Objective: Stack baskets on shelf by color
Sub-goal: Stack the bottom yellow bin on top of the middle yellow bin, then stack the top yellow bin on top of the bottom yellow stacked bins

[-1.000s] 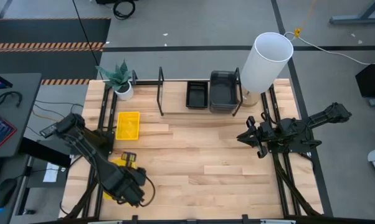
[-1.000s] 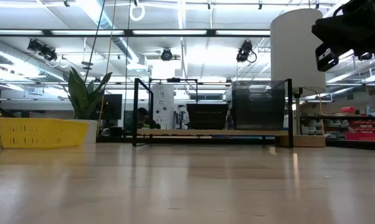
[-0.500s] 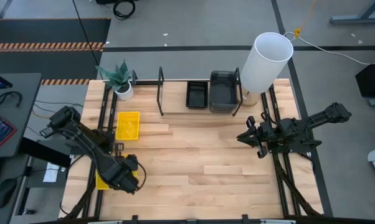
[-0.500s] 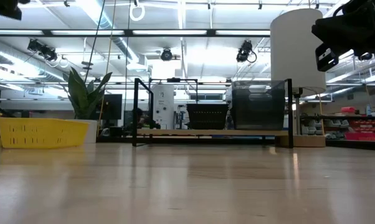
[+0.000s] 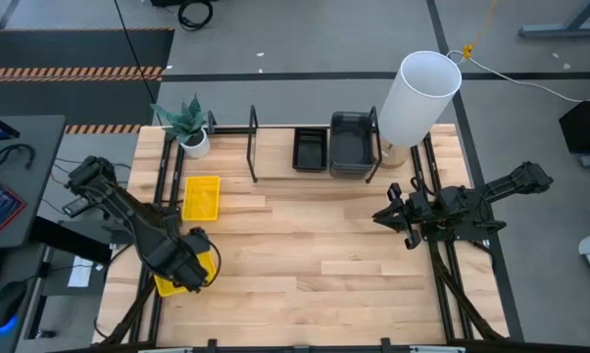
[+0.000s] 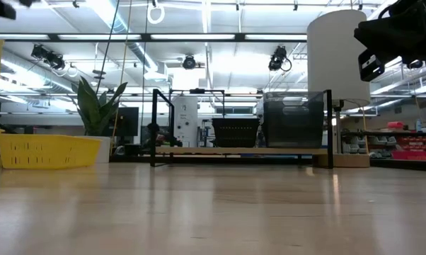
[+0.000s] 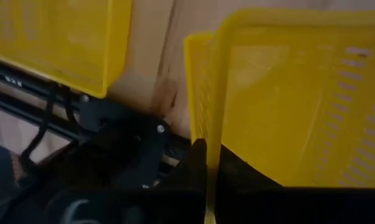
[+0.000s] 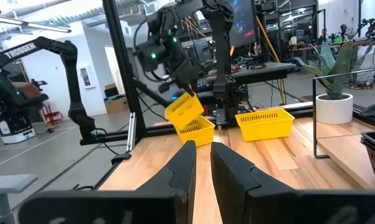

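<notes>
While the left gripper point(image 5: 189, 267) hangs over the near left corner of the tabletop point(image 5: 315, 255), its jaws are clamped on the rim of a yellow basket point(image 7: 287, 99), carried tilted and clear of the wood. Right under it, a second yellow basket point(image 8: 197, 129) sits on the tabletop, and the third yellow basket point(image 5: 201, 197) lies farther back, near the potted plant point(image 5: 188, 123).

Moving along, the shelf point(image 5: 266, 149) runs across the far edge. Its left bays look bare, a black mesh basket point(image 5: 309, 149) sits mid-shelf, and a dark grey basket point(image 5: 352, 143) stands just beside it, next to the tall white cylinder point(image 5: 419, 96). How many are nested in each pile, I cannot tell from here.

Over on the right, the right gripper point(image 5: 391, 216) waits above the tabletop's right edge, jaws close together and holding nothing.

The step in hand looks like setting the lifted yellow basket into the one below it. To do it well, level the basket first, keep the rim pinch firm since thin plastic can flex and slip, and set it down into the yellow basket below so the two nest.
</notes>
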You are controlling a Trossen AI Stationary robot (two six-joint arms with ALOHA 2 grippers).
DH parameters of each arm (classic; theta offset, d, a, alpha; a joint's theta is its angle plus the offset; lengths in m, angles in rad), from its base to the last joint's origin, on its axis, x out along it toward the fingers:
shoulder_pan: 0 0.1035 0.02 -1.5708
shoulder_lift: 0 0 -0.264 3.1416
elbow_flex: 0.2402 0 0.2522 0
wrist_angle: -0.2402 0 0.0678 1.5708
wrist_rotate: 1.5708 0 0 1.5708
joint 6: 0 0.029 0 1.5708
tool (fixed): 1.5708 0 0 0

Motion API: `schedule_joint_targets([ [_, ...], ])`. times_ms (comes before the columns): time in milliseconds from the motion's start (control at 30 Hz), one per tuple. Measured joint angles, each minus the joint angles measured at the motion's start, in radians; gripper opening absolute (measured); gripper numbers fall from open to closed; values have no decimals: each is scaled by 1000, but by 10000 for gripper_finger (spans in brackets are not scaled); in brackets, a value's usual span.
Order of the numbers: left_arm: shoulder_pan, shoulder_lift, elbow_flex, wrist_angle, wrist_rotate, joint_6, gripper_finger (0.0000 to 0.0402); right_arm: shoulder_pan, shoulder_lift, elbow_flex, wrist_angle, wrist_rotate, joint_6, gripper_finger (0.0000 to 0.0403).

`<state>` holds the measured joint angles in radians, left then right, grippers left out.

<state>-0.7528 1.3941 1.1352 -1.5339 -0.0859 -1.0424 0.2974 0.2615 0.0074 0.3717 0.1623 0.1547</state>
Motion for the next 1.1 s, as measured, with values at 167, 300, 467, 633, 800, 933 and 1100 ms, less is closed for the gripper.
schedule_joint_targets([
  [167,31,1,-122,131,96,-16,5,0,0,0,0,0,0,55],
  [300,52,1,-168,220,116,-21,28,0,0,0,0,0,0,55],
  [467,74,1,-170,233,113,7,110,0,0,0,0,0,0,55],
  [633,92,-1,-167,217,99,38,184,0,0,0,0,0,0,55],
  [800,166,-1,-166,164,-20,35,196,0,0,0,0,0,0,55],
  [933,284,-1,-166,179,-78,45,167,0,0,0,0,0,0,55],
  [1100,475,-1,-166,202,-174,71,129,0,0,0,0,0,0,55],
])
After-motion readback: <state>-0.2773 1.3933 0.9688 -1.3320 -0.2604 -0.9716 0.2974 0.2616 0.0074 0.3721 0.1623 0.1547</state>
